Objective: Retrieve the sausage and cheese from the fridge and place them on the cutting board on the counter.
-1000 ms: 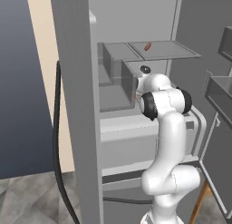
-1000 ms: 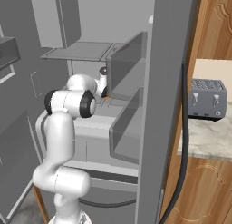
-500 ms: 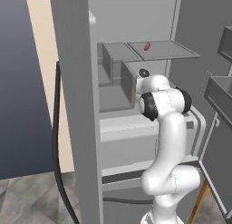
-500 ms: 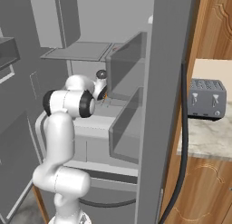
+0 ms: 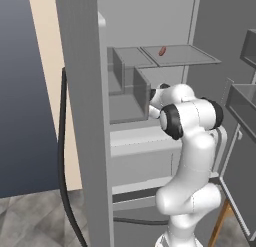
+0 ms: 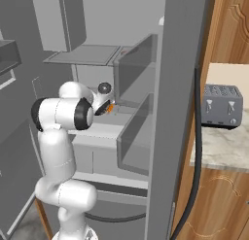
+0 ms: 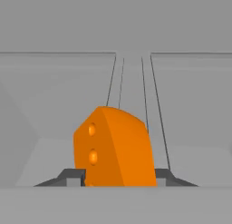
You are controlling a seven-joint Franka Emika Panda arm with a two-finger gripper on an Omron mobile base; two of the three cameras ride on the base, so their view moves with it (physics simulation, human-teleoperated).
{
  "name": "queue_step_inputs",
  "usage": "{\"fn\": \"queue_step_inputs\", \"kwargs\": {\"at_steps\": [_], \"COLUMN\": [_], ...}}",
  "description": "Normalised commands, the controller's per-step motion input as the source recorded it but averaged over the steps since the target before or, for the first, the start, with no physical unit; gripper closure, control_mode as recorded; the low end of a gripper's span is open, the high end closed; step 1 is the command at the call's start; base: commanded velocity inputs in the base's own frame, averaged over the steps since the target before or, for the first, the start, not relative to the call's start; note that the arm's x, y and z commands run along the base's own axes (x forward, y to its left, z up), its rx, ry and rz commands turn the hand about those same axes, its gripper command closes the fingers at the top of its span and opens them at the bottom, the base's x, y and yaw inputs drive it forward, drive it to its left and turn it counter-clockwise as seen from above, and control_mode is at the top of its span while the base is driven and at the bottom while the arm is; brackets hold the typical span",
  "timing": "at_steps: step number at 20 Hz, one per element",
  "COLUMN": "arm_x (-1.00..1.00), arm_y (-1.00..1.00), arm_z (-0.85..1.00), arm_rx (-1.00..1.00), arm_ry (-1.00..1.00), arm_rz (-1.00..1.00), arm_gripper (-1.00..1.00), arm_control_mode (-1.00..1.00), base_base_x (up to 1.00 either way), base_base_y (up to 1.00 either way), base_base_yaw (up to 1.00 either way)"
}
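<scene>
The fridge (image 5: 80, 116) stands open, grey shelves bare but for two small things. On an upper shelf of the fridge lies the sausage (image 5: 162, 51), untouched. Lower down, the gripper (image 7: 118, 178) reaches into a middle shelf, and its fingers (image 7: 72, 177) press against both sides of the cheese (image 7: 115, 148), clenched on the orange wedge, which seems to be held up off the shelf, not lifted out yet. Beside the fridge a toaster (image 6: 222, 106) sits on the counter (image 6: 228, 149). By my judgement nothing is delivered: the cheese is only just gripped, and the sausage remains to be fetched.
</scene>
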Motion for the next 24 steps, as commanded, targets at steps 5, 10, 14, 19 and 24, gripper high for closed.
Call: {"fn": "queue_step_inputs", "kwargs": {"at_steps": [5,10,14,19,24], "arm_x": [-1.00,-0.98,-0.77,-0.70,-0.89], "arm_y": [-0.11,-0.04,0.00,0.00,0.00], "arm_z": [0.85,0.80,0.98,0.99,0.68], "arm_rx": [0.00,0.00,0.00,0.00,0.00], "arm_ry": [0.00,0.11,0.18,0.26,0.15], "arm_rz": [0.00,0.00,0.00,0.00,0.00], "arm_gripper": [1.00,1.00,1.00,1.00,1.00], "arm_control_mode": [-1.00,-1.00,-1.00,-1.00,-1.00], "base_base_x": [0.00,0.00,0.00,0.00,0.00], "base_base_y": [0.00,0.00,0.00,0.00,0.00], "base_base_yaw": [0.00,0.00,0.00,0.00,0.00]}}
